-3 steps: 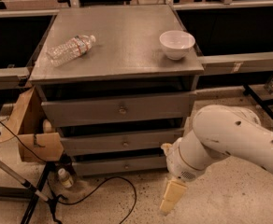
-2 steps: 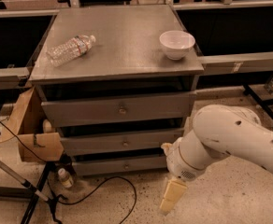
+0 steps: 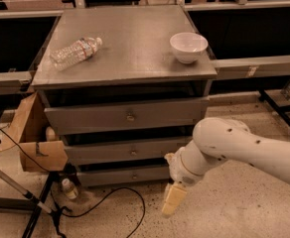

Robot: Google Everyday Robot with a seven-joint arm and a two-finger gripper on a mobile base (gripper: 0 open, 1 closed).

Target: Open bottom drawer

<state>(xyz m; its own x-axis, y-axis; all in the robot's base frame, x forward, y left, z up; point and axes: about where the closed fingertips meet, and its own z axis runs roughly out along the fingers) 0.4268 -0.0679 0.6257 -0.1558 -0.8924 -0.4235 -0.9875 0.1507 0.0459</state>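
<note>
Grey bottom drawer [image 3: 110, 176], lowest below the desk [image 3: 135, 53] front edge, sits shut, its brass knob [image 3: 135, 176] untouched. My gripper [image 3: 174, 200] hangs low off the front right corner, aimed floorward; its width I cannot tell. From this angle it may skid off the small knob or catch the middle drawer [image 3: 110, 151].

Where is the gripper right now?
In the camera view the gripper hangs low over the floor, by the bottom drawer's right end, apart from its knob.
</note>
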